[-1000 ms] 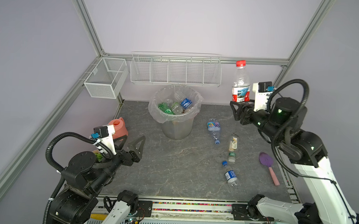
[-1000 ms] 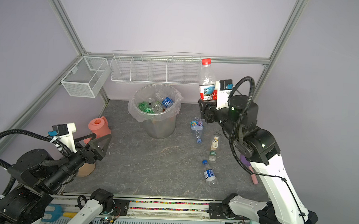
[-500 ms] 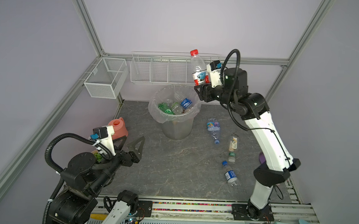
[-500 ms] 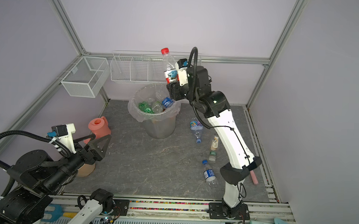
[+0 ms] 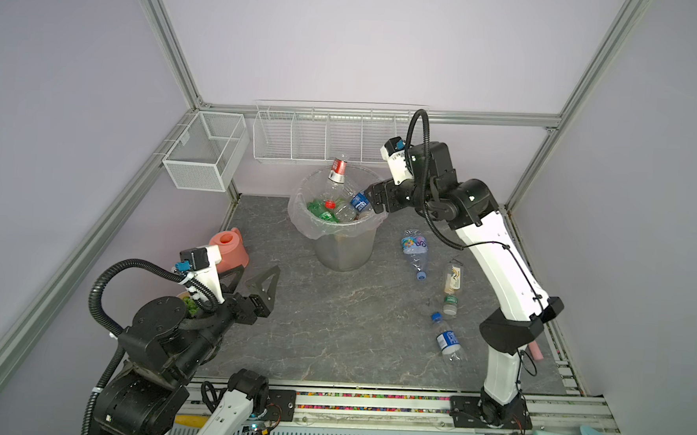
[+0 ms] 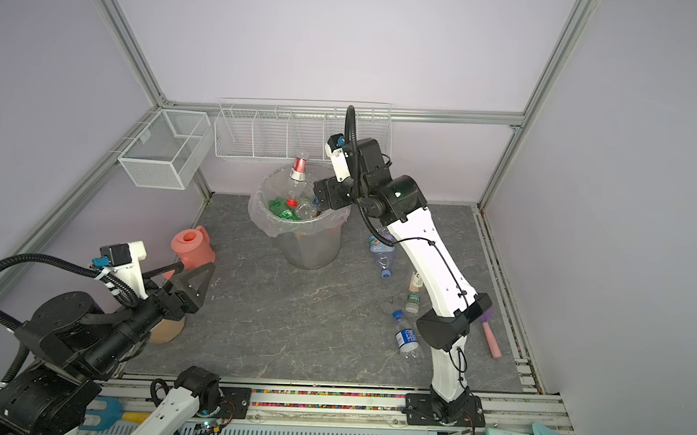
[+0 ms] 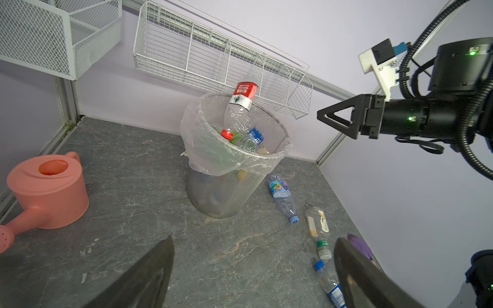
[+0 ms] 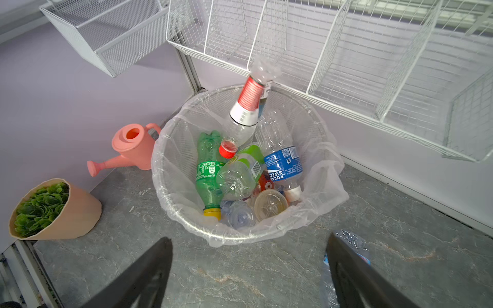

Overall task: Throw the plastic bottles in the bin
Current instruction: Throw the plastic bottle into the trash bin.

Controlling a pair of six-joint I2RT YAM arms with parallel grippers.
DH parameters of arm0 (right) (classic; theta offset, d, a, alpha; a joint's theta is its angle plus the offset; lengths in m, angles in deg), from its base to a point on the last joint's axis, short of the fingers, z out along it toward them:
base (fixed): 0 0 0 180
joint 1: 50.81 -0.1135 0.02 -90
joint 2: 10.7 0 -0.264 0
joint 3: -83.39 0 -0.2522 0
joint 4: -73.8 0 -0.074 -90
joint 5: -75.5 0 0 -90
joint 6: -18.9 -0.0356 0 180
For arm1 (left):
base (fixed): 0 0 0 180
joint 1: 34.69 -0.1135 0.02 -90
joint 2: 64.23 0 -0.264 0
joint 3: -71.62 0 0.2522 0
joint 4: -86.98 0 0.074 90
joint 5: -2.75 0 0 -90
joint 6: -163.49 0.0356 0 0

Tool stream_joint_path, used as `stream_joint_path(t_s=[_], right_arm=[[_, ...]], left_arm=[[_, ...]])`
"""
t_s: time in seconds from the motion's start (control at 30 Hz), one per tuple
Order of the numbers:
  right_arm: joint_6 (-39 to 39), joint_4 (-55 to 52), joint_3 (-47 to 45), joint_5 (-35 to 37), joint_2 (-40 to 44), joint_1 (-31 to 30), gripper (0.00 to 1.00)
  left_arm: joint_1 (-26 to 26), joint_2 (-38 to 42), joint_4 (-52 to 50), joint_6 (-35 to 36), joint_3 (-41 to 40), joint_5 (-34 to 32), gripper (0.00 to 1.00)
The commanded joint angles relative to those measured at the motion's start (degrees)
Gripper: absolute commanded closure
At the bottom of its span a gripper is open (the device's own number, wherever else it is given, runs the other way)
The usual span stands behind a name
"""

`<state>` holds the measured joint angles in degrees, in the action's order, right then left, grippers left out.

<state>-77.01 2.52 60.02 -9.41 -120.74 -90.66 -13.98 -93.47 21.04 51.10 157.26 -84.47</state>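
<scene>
While the left gripper [image 5: 253,275] hovers near left, jaws spread and empty, loose plastic bottles [image 5: 415,248] lie right of the bin [image 5: 343,251]. Farther back, the right gripper [image 5: 374,203], jaws apart, holds nothing beside its rim; a red-labelled bottle [image 5: 336,177] leans cap-down inside among others.

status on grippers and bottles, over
Left gripper open, empty; right gripper open at bin rim. Red-label bottle cap-down in bin. Loose bottles on table. Nothing blocking bin.
</scene>
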Motion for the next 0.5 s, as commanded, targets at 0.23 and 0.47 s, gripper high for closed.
stream_joint_path(t_s=[0.23, 0.47], right_arm=[[0.64, 6.09, -10.84, 0.89, 13.51, 0.04, 0.07], [1.06, 6.19, -13.14, 1.33, 15.39, 0.0, 0.06]], left_arm=[[0.28, 0.41, -0.64, -0.11, 0.92, -0.37, 0.07], [0.29, -0.01, -0.29, -0.29, 1.35, -0.08, 0.07]])
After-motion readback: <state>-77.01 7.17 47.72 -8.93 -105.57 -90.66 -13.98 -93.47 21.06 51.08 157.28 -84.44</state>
